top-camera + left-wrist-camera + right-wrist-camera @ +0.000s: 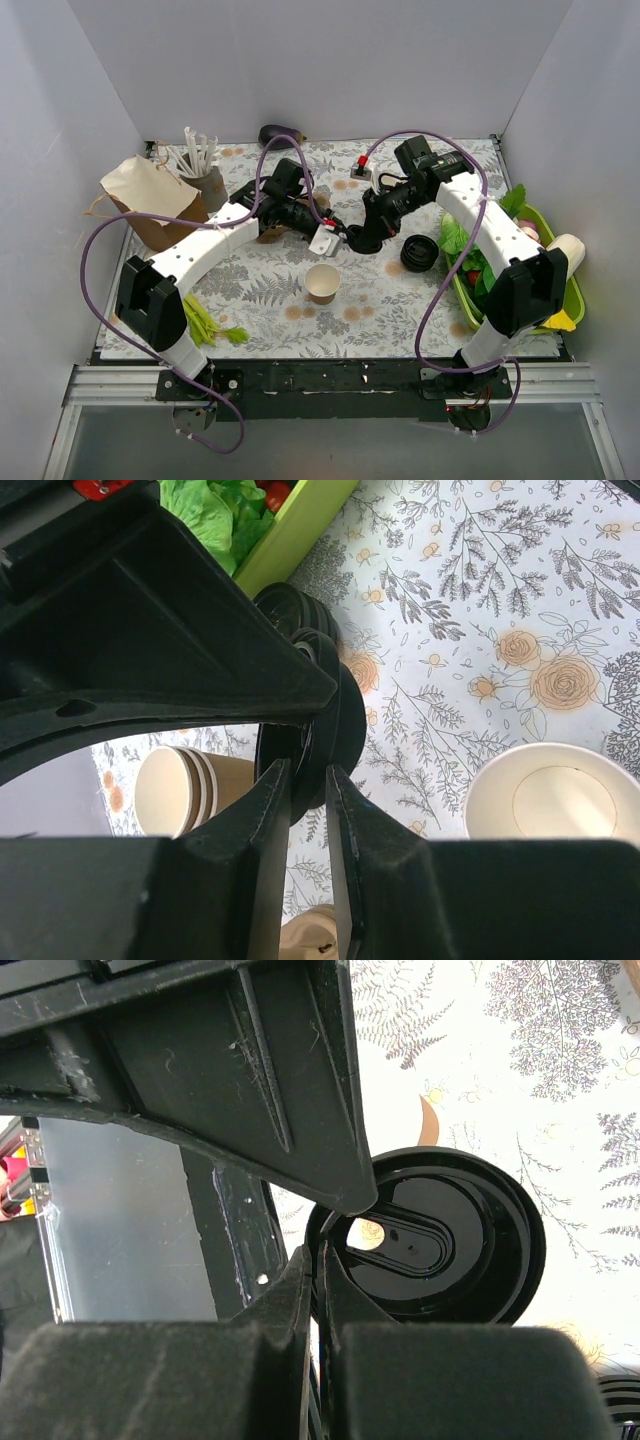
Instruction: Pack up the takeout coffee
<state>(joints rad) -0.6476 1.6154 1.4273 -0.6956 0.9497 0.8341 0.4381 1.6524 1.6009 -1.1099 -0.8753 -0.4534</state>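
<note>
No cup with a lid on shows. A lidless tan paper cup (322, 283) stands upright on the floral cloth, also seen in the left wrist view (555, 800). My left gripper (328, 240) and right gripper (352, 240) meet above and behind it. In the left wrist view my gripper (308, 770) is closed on the edge of a black lid (335, 715). In the right wrist view my gripper (318, 1255) pinches the rim of a black lid (450, 1240). The brown paper bag (150, 200) stands at the far left.
A pile of black lids (420, 253) lies right of centre. A stack of lidless cups (175, 790) stands upright behind the grippers. A holder with straws (205, 170) stands behind the bag. A green tray (560, 300) of vegetables lines the right edge.
</note>
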